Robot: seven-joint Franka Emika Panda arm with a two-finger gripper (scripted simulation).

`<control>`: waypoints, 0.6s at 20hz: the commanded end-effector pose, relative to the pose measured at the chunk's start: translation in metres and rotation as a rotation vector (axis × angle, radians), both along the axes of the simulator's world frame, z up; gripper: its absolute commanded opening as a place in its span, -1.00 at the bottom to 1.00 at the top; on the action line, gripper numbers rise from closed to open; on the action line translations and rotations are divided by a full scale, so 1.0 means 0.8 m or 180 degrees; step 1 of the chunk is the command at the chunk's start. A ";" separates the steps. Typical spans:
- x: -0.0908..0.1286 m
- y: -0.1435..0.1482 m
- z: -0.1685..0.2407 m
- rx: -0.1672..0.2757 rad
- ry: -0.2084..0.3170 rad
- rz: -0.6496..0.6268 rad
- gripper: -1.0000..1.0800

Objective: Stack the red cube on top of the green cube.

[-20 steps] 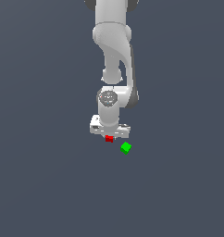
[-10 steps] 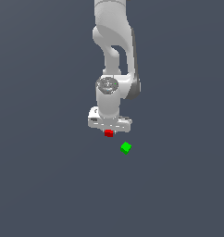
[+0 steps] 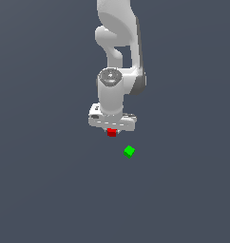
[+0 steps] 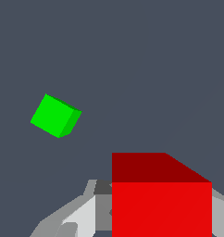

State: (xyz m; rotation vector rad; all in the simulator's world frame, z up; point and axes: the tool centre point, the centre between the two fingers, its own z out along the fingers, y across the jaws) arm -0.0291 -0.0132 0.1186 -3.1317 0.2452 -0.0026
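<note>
change: gripper [image 3: 111, 129] with red cube [image 3: 111, 133] is higher than before, green cube [image 3: 129, 151] unmoved | count: one red cube, one green cube | fingers: grasping red cube, above surface [image 3: 50, 190], near green cube

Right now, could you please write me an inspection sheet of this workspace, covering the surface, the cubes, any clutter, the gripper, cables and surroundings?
Surface: plain dark grey-blue surface, bare apart from the cubes.
Job's things: small bright-red cube sits between the gripper fingers; small bright-green cube lies apart from it, lower and toward the exterior view's right, nothing on top of it, turned at an angle to the red cube.
Clutter: nothing seen.
Gripper: white gripper shut on the red cube; one grey finger shows beside the cube in the wrist view.
Cables: nothing seen.
Surroundings: only the white robot arm above.
</note>
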 end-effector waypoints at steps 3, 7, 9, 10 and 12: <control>0.002 0.003 -0.002 -0.0001 0.0003 -0.0001 -1.00; 0.010 0.015 -0.010 -0.0001 0.0003 -0.0001 -1.00; 0.016 0.024 -0.016 -0.0001 0.0003 -0.0001 -1.00; 0.020 0.030 -0.020 0.0001 0.0003 -0.0001 -1.00; 0.029 0.042 -0.028 0.0001 0.0003 -0.0001 -1.00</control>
